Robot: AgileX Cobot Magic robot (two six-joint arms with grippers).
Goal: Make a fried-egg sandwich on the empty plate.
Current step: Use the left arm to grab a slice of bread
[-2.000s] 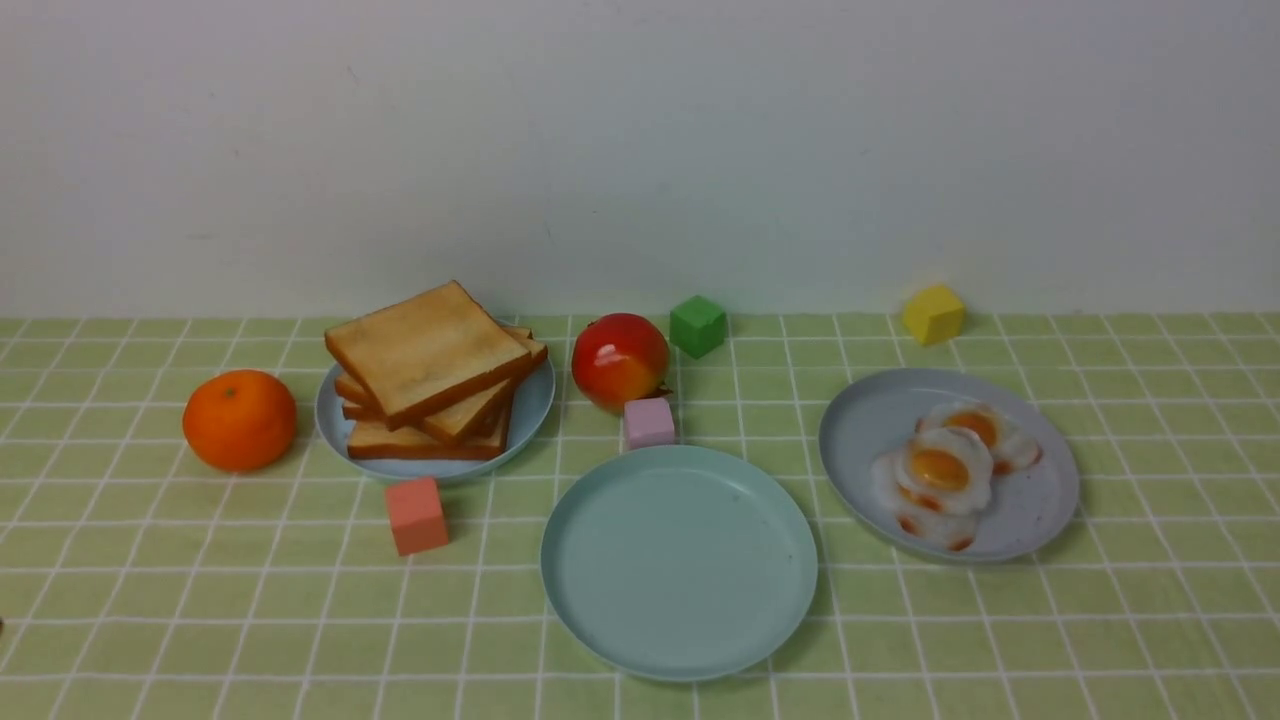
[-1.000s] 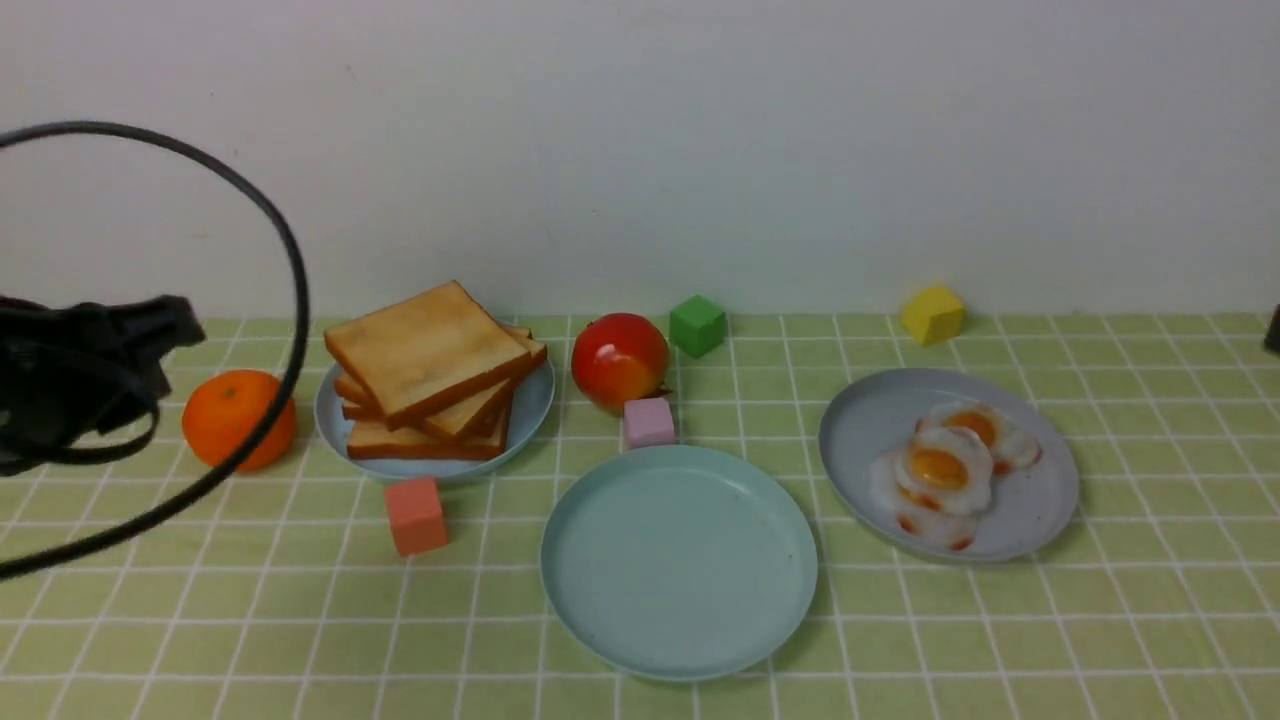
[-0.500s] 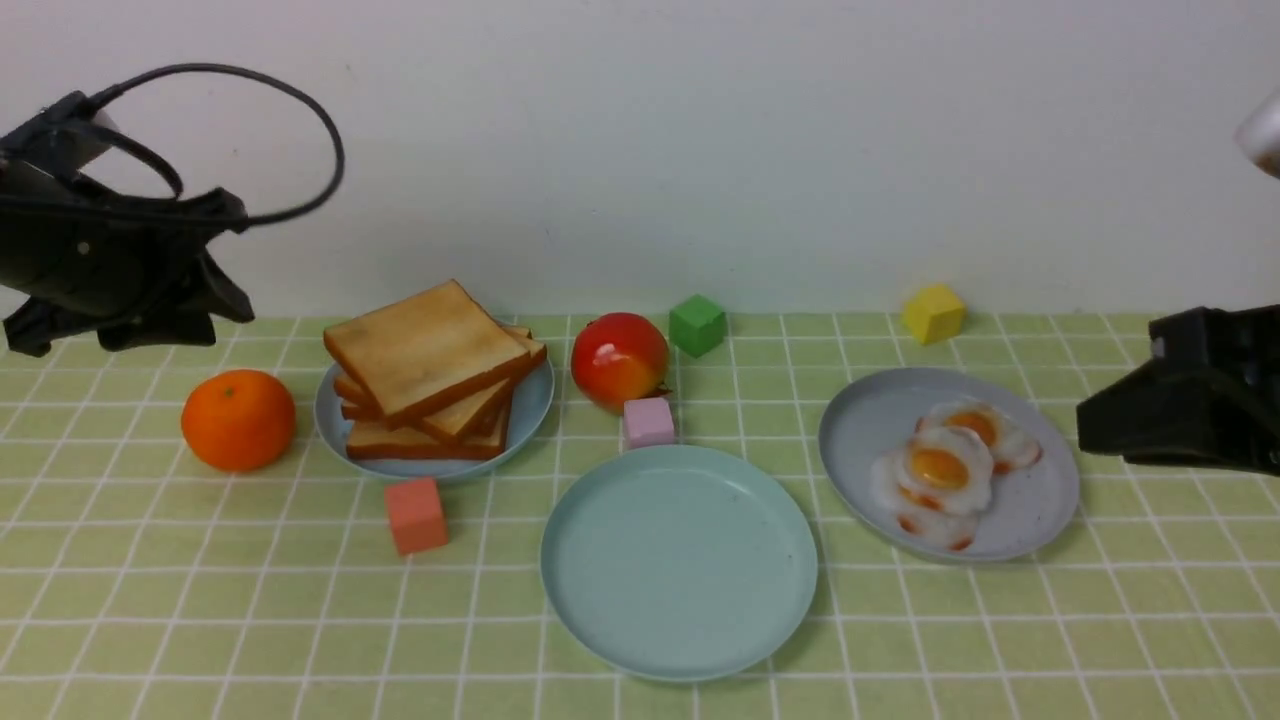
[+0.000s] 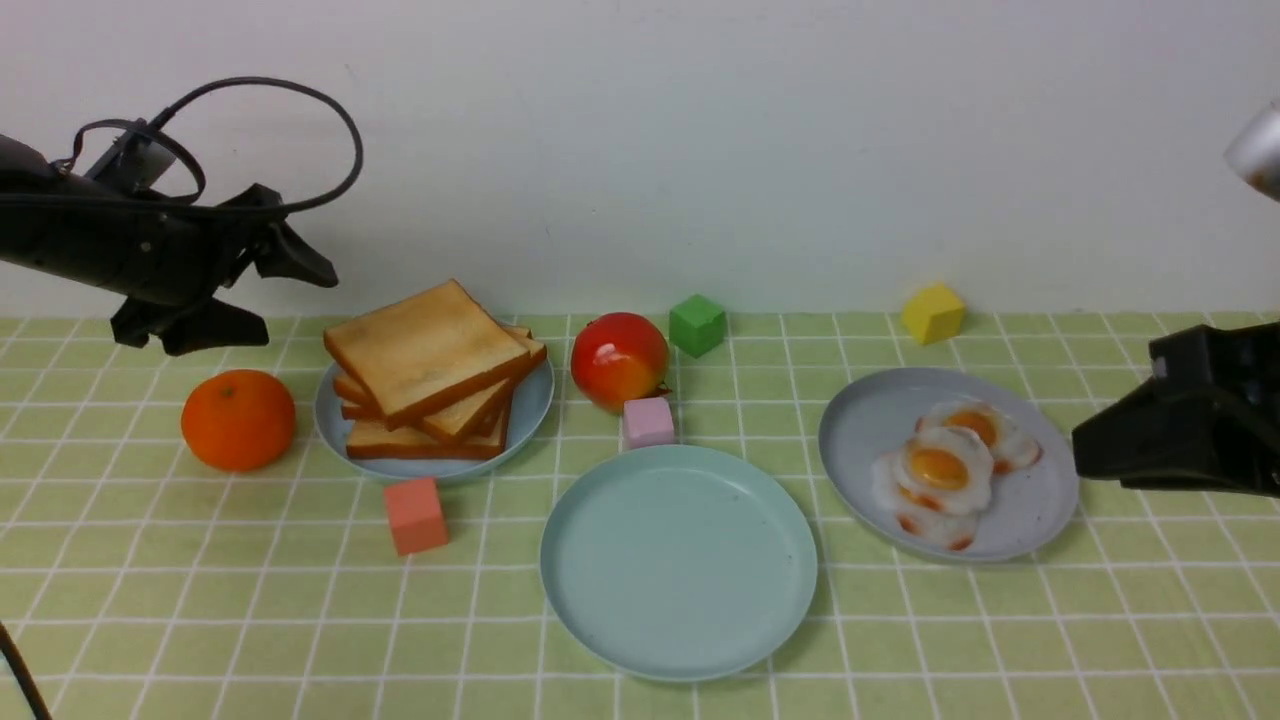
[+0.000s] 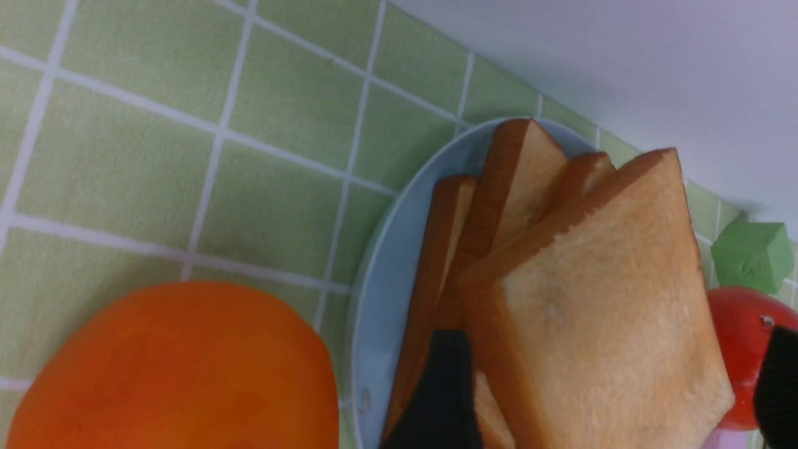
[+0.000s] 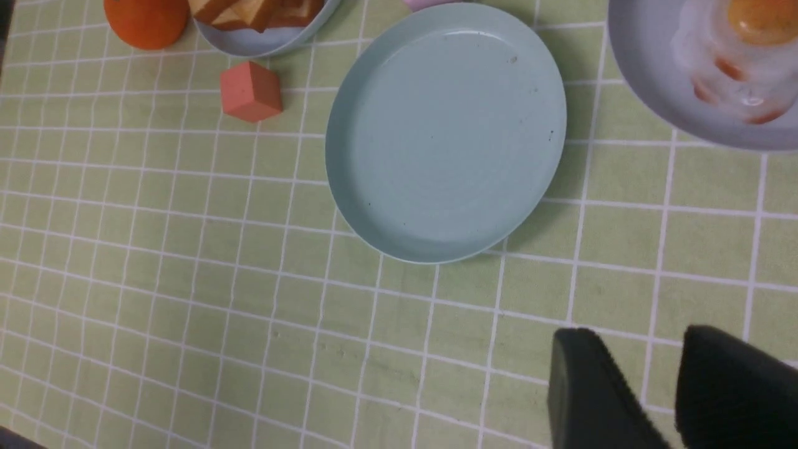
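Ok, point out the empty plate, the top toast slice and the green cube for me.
Empty plate [image 4: 680, 565], front view: bare middle of its floor.
Top toast [image 4: 425, 345], front view: middle of its upper face.
Green cube [image 4: 697, 327], front view: its near side.

You log: cloth [image 4: 200, 600] pale green, white grid | empty plate [image 4: 680, 570] plain teal-green | toast slices [image 4: 425, 350] golden-brown, darker crusts | fried eggs [image 4: 940, 468] white, orange yolks | egg plate [image 4: 870, 420] grey-blue | toast plate [image 4: 530, 405] light blue | salmon cube [image 4: 415, 515] | lilac cube [image 4: 648, 422] | green cube [image 4: 697, 325] | yellow cube [image 4: 933, 313]
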